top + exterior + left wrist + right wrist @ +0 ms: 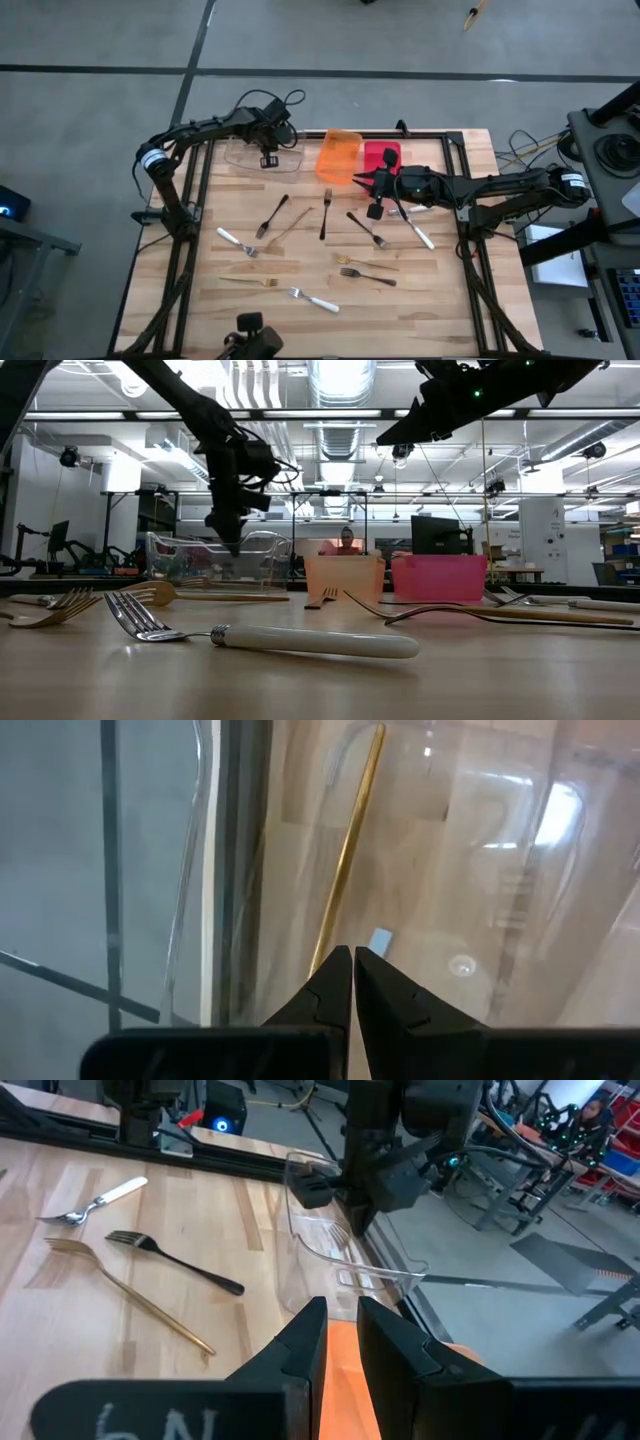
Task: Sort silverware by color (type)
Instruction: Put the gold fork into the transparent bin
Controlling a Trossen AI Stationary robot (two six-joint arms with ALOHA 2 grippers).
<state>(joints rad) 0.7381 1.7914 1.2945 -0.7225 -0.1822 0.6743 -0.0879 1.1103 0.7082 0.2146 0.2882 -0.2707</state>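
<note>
Pale wooden bench [440,300] under a workshop ceiling, with three bins lined up along its far edge.

The left gripper [268,158] hangs shut over the clear bin [240,155]. One gold utensil [350,840] lies inside, just past the tips and apparently not gripped, so this bin looks like the home for gold.

The right gripper [340,1315] hovers above the orange bin [338,158] beside the red bin [382,155]. Its fingers stand a slit apart with nothing visible between them. It seems placed either to drop a piece or to turn back for another.

The rest of the silverware is scattered loose across the middle of the bench, unsorted. I count roughly four black forks [272,215], three gold pieces [250,282] and four pale-handled pieces [315,300], though one dark fork's colour is hard to call.
</note>
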